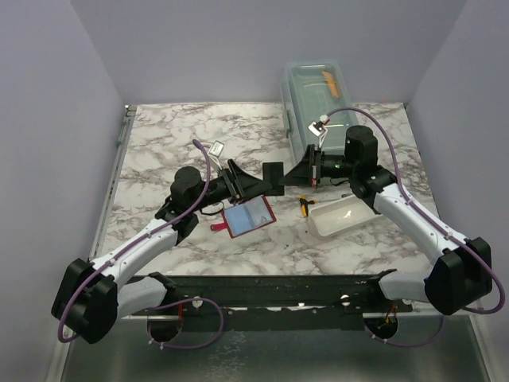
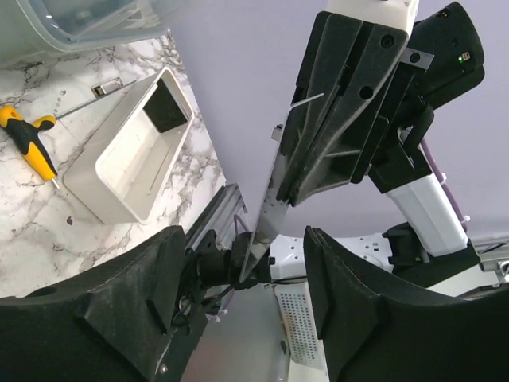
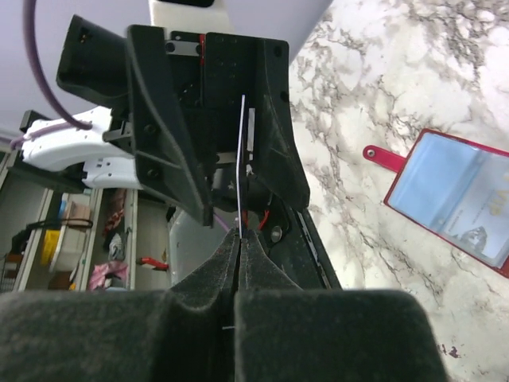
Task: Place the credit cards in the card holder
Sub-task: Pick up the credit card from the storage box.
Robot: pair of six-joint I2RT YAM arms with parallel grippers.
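The red card holder (image 1: pixel 248 216) lies open on the marble table, its clear blue-tinted sleeves facing up; it also shows in the right wrist view (image 3: pixel 457 199). My right gripper (image 1: pixel 308 171) is shut on a credit card (image 3: pixel 242 159), held edge-on above the table, its tip (image 3: pixel 241 239) pinching the card's near end. My left gripper (image 1: pixel 270 179) faces it, open, with its fingers (image 3: pixel 163 143) on either side of the card's free end. In the left wrist view the card (image 2: pixel 270 203) reaches down between the open left gripper (image 2: pixel 242 263) without visibly touching it.
A white rectangular tray (image 1: pixel 334 216) sits right of the card holder, also in the left wrist view (image 2: pixel 119 159). A yellow-handled screwdriver (image 1: pixel 305 207) lies beside it. A clear plastic box (image 1: pixel 318 103) stands at the back right.
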